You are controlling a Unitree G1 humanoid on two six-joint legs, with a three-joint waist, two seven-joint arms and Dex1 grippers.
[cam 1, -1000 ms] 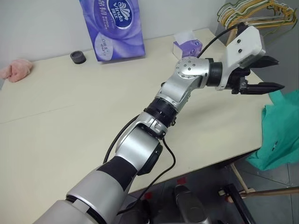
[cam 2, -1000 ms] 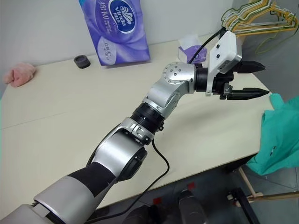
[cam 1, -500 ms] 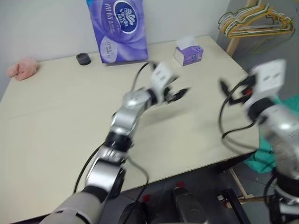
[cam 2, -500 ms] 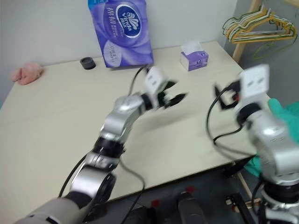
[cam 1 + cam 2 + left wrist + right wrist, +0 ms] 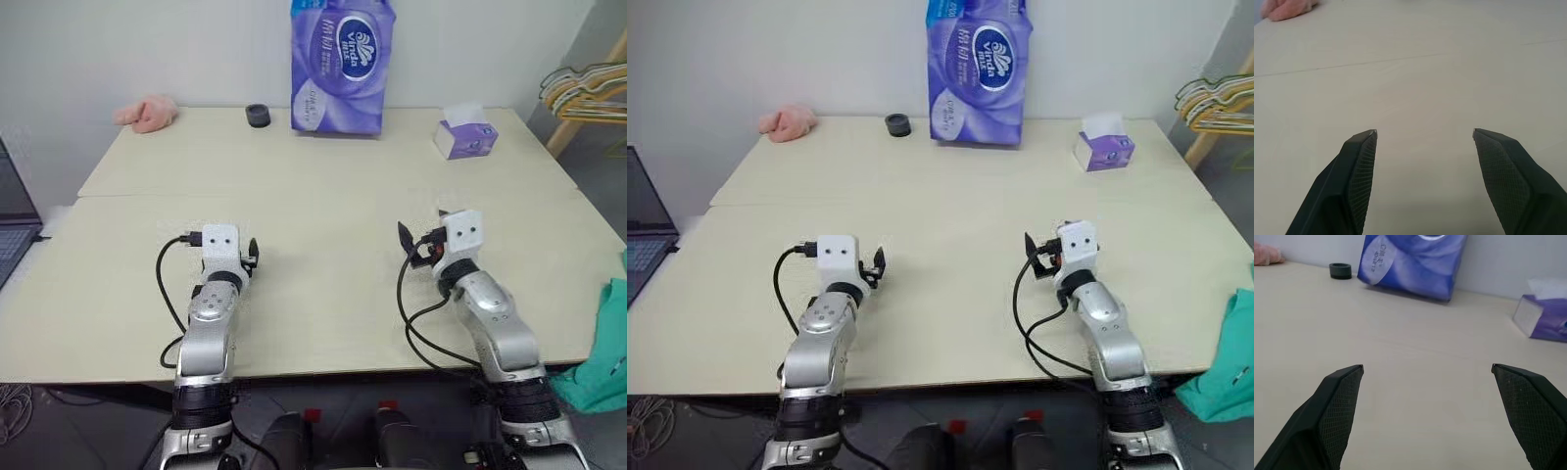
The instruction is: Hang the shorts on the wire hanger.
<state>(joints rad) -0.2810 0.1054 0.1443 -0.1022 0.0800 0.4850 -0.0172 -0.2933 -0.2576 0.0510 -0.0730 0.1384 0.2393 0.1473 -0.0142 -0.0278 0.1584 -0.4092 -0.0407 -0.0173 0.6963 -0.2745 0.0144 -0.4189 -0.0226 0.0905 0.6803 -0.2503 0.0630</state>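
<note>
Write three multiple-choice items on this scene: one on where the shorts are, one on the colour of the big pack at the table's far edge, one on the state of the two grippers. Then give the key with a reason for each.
1. Where are the shorts?
A. Spread in the middle of the table
B. Off the table's right edge, lower than the tabletop
C. Beside the pink cloth

2. What colour is the tall tissue pack?
A. Purple
B. Red
C. Yellow

3. How do the left gripper and right gripper stand?
A. Both shut on cloth
B. One holds a hanger
C. Both open and empty

Key:
1 B: the teal cloth shows past the right edge of the table, lower than its top.
2 A: the pack standing at the far edge is purple with white print.
3 C: each wrist view shows two parted fingers with bare tabletop between them.
</note>
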